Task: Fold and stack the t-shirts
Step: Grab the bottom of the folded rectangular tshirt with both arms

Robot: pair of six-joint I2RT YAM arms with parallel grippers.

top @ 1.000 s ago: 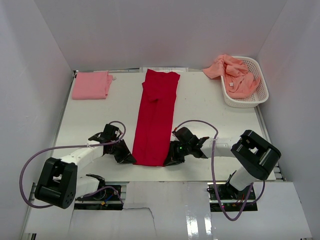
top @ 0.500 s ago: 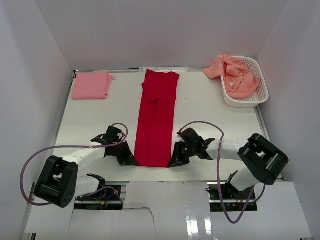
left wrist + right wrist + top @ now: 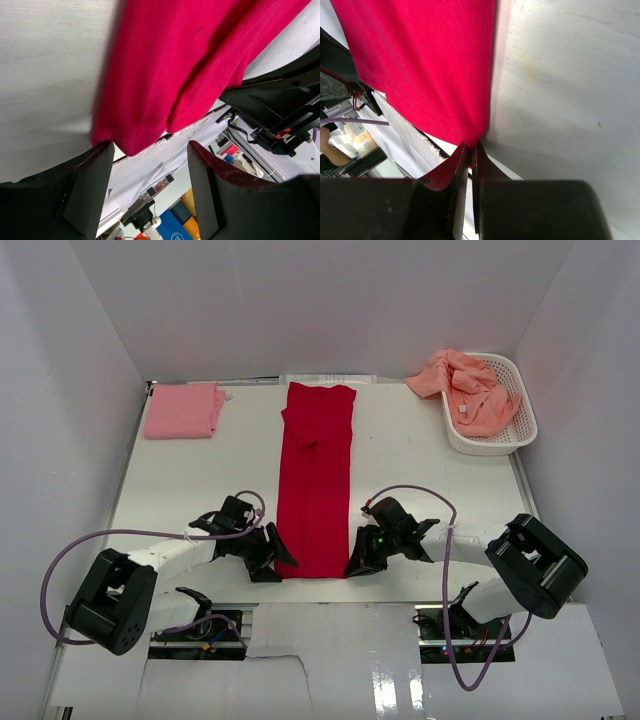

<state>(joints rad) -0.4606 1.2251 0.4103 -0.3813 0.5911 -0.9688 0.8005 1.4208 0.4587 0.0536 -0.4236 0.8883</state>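
Since a second ago, your left gripper point(image 3: 275, 562) has slid in against the red t-shirt point(image 3: 315, 480) and opened. The strip of cloth now lies a little further right.

From above, the red t-shirt lies as a long narrow strip down the middle of the white table point(image 3: 420, 460). Its collar end is at the far edge and its hem is near the front edge. Your right gripper point(image 3: 353, 567) sits at the hem's right corner and your left gripper at the hem's left corner. Bare table lies open on both sides of the strip. A folded pink t-shirt point(image 3: 183, 410) lies at the far left corner. The salmon t-shirts point(image 3: 465, 385) spill over the white basket point(image 3: 525, 425) at far right. White walls close in three sides.

In the left wrist view, your left gripper point(image 3: 150, 150) stands wide apart. The red t-shirt point(image 3: 200, 65) has its corner just above the gap and is not pinched. Pale table point(image 3: 50, 65) lies to the left of the cloth.

In the right wrist view, your right gripper point(image 3: 470, 147) is pressed together on the corner of the red t-shirt point(image 3: 430, 65). Bare table point(image 3: 560, 90) lies to its right.
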